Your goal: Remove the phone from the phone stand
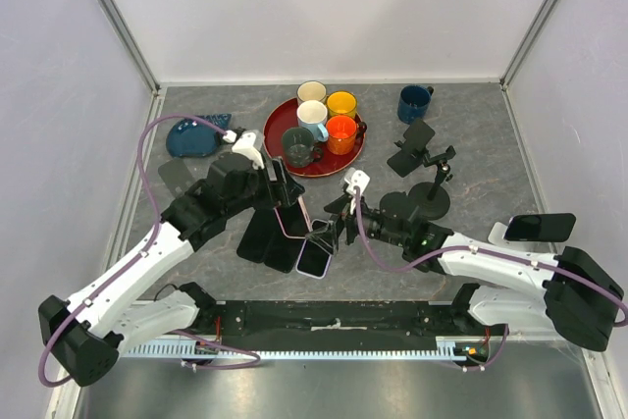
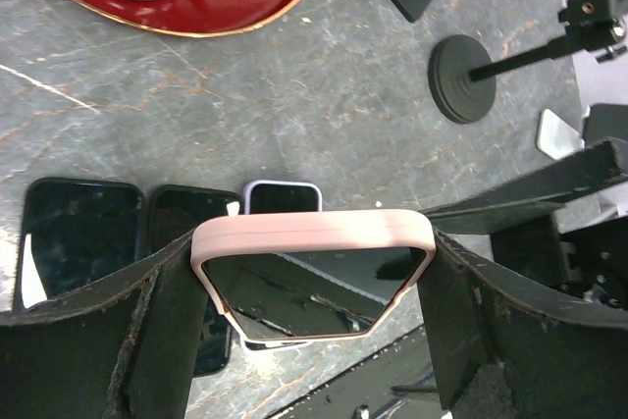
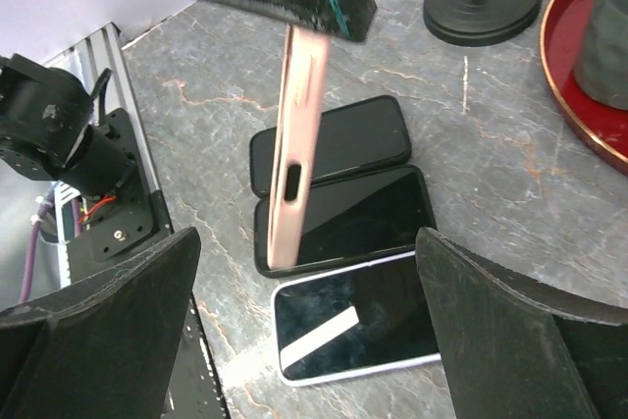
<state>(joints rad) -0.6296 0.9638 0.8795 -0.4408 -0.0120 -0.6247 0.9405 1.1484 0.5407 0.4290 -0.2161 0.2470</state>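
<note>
Subject: slim pink-cased phone (image 2: 314, 242) with a dark glass face, clear of the black round-based phone stand (image 1: 429, 201) and held in the air over the front middle of the grey marbled table (image 3: 491, 144).
Stand: well apart from the pink-cased phone, toward the right; its holder appears empty.
Left gripper (image 2: 314, 291): closed across the phone's width, with 1 finger (image 2: 162, 326) pressed on each long side near the upper end. It holds nothing else.
Right gripper (image 3: 309, 282): spread fully and holding nothing, facing the phone's thin edge from nearby.
Beneath: 3 flat phones, 2 black (image 3: 343, 218) and 1 pale-cased (image 3: 358, 331), lie side by side. Whether the held phone's lower end touches them cannot be told.
Long axis: nearly upright with a slight lean, the upper short end at the left wrist and the lower end toward the table.
Facing: the glass seems turned toward the table's near edge, and the thin side with its button slot faces the right wrist.
Handling: probably rigid and fairly light. The glass is likely fragile and slippery, while the soft case should give the pads grip.
Hold: the 2 long cased edges look best. A grip nearer mid-length would likely curb swinging.
</note>
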